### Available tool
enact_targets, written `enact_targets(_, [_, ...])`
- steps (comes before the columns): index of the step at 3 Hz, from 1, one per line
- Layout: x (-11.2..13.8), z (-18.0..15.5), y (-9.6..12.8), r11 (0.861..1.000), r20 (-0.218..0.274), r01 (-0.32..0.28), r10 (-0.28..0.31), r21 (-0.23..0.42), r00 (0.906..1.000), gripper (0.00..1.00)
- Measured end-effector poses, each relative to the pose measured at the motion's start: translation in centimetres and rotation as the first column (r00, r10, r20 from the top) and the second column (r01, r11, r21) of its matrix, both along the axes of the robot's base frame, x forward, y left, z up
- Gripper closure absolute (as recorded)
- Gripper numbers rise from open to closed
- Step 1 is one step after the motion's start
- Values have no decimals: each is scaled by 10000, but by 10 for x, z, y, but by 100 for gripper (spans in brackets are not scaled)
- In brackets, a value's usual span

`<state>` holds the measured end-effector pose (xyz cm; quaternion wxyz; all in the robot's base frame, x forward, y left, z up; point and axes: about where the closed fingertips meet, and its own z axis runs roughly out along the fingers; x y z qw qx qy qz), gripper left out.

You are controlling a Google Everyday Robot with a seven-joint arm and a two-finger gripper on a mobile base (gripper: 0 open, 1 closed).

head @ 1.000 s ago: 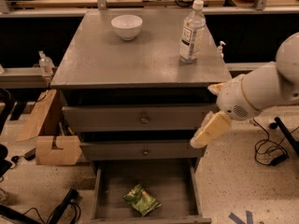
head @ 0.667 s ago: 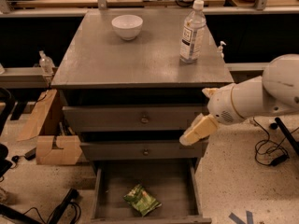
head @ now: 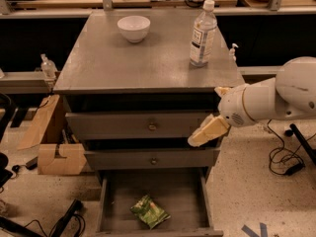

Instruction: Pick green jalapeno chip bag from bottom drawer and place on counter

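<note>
The green jalapeno chip bag (head: 149,211) lies crinkled on the plank floor of the open bottom drawer (head: 110,200), near its front middle. The grey counter (head: 148,58) tops the cabinet. My gripper (head: 207,131), cream-coloured at the end of the white arm, hangs in front of the cabinet's right side at the level of the upper knobbed drawer, well above and to the right of the bag. It holds nothing.
A white bowl (head: 134,28) and a clear water bottle (head: 203,33) stand on the counter. Two knobbed drawers (head: 148,126) are shut. Cardboard (head: 54,147) leans at the cabinet's left. Cables (head: 284,159) lie on the floor at right.
My arm and gripper have moved left, from beside the cabinet's right edge to in front of its right side. The bag and the drawer have not moved.
</note>
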<state>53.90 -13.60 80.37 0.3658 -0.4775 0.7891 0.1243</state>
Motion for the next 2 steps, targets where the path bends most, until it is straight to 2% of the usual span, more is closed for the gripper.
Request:
enact_targets(1, [-11, -43, 12, 9990, -404, 141, -125, 418, 9991, 0])
enact_targets(2, [-35, -142, 36, 9851, -714, 426, -310, 1665, 9970, 0])
